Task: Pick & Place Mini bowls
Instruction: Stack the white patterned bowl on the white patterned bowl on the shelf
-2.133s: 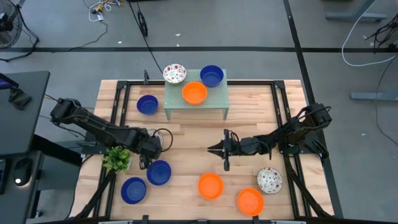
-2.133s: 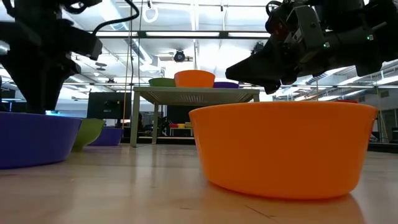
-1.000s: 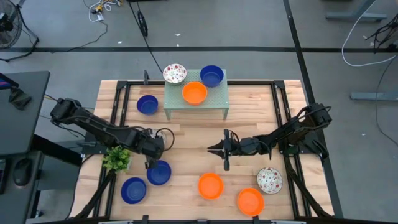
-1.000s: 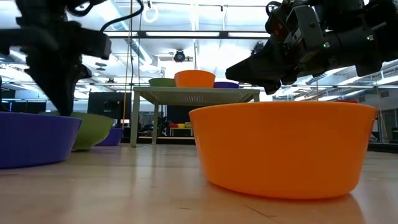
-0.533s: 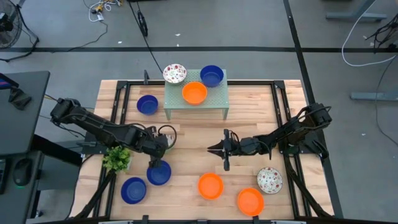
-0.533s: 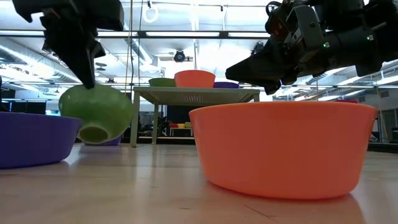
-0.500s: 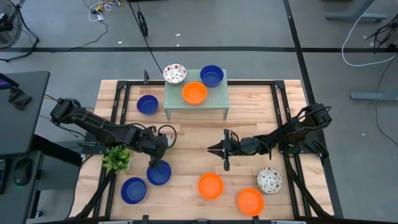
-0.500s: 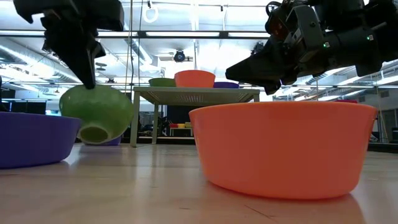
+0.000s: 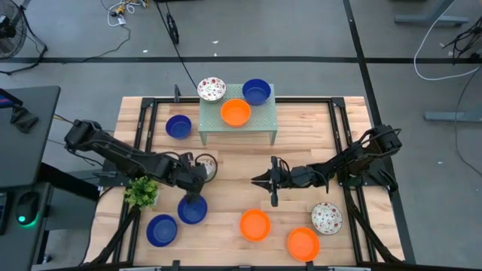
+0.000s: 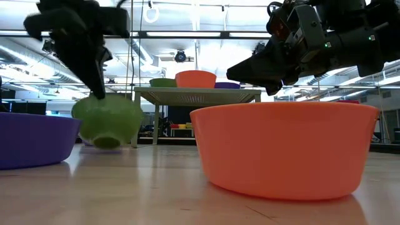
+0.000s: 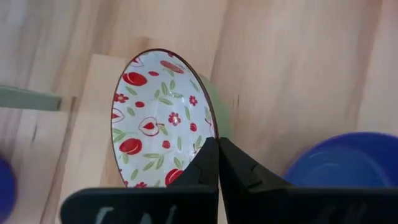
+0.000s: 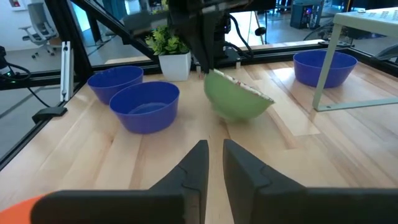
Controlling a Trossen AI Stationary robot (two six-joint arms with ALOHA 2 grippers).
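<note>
Left end effector: pinched tight on the rim of a patterned bowl, white inside with red fruit and green leaves, green outside. It has carried the bowl up off the table and away from where it stood two seconds ago.
Carried bowl: hangs tilted in the low view, clear of the wood, nearer the middle than half a second ago. From above it shows beside the left wrist.
What that means: the grasp looks won and the carry has begun; placing is yet to come. My guess is the mesh stand, which already bears three bowls.
Risk: a one-sided rim pinch on a tipped bowl could slip.
Other bowls: two blue ones sit at the near left by the plant, one blue by the stand, two orange and one patterned at the near right.
Right end effector: waits mid-table, fingers nearly together with a thin gap, holding nothing.
</note>
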